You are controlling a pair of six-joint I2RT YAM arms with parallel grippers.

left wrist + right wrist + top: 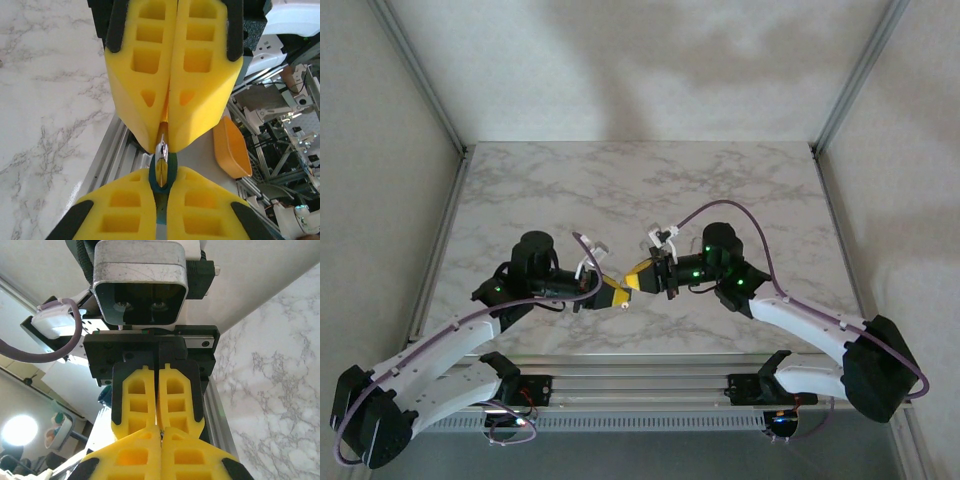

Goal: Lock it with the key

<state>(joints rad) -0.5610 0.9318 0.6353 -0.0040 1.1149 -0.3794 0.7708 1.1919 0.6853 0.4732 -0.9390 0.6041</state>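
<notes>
Left arm (440, 355): we see it reach from the lower left corner, up and in over the marble table (720, 190).
Left gripper (618, 297): its yellow foam fingers (115, 210) are pressed in on a teal-rimmed piece (153, 181), over the front middle of the table.
Teal-rimmed piece: it sits clamped between the left fingers, its end poking out toward the other gripper. We cannot tell whether it is the lock.
Key (161, 150): a slim, shiny metal piece just where the two pairs of tips meet. One end is at the teal-rimmed piece, the other runs in between the right fingertips.
Right gripper (632, 282): it is squeezed together on the key, tip to tip with the left gripper.
Right arm (810, 325): we see it come in from the lower right corner.
Orange tub (232, 150): it lies beyond the table's metal edge.
</notes>
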